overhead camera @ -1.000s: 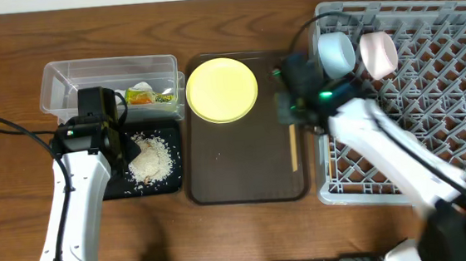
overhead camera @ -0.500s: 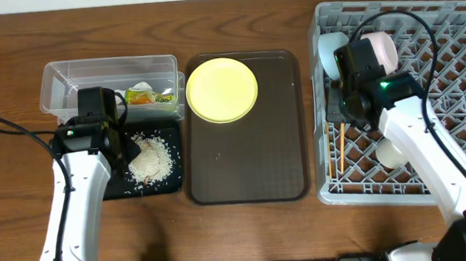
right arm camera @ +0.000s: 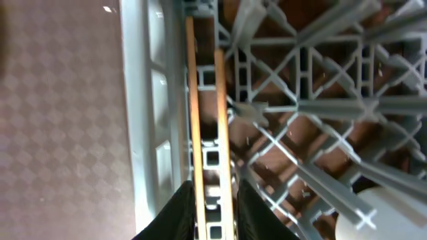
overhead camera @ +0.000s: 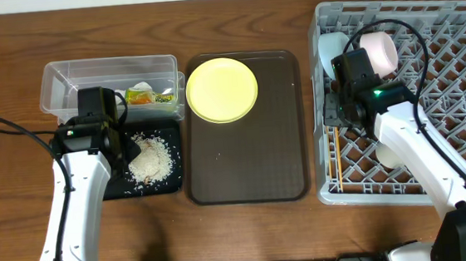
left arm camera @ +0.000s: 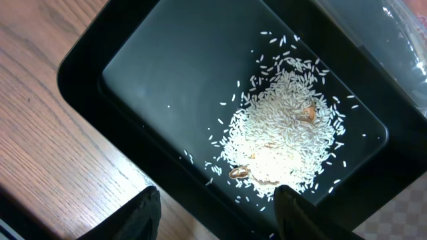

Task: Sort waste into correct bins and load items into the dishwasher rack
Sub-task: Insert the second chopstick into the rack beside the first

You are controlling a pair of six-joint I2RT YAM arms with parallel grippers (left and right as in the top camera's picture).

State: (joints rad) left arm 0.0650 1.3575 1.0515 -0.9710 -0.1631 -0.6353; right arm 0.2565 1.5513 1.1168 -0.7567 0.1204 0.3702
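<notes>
The chopsticks (overhead camera: 335,152) lie along the left edge of the grey dishwasher rack (overhead camera: 461,62). In the right wrist view the two sticks (right arm camera: 191,100) rest a little apart on the rack's lattice (right arm camera: 300,100), between the fingers of my right gripper (right arm camera: 215,193), which is slightly open. My left gripper (left arm camera: 217,200) hovers open and empty over the near rim of the black tray (left arm camera: 167,53) holding white rice scraps (left arm camera: 287,140). The green-and-orange wrapper (overhead camera: 149,95) lies in the clear tub (overhead camera: 87,79). The yellow plate (overhead camera: 222,90) sits on the brown serving tray (overhead camera: 252,162).
A light blue bowl (overhead camera: 332,49) and a pale bowl (overhead camera: 379,52) stand at the rack's back left. A small pale cup (overhead camera: 387,152) sits in the rack beside my right arm. The black tray (overhead camera: 166,186) adjoins the brown tray's left side.
My right arm carried the chopsticks from over the brown tray to the rack's left edge, lowered them onto the lattice, and its jaws have parted slightly. The left arm has not moved.
</notes>
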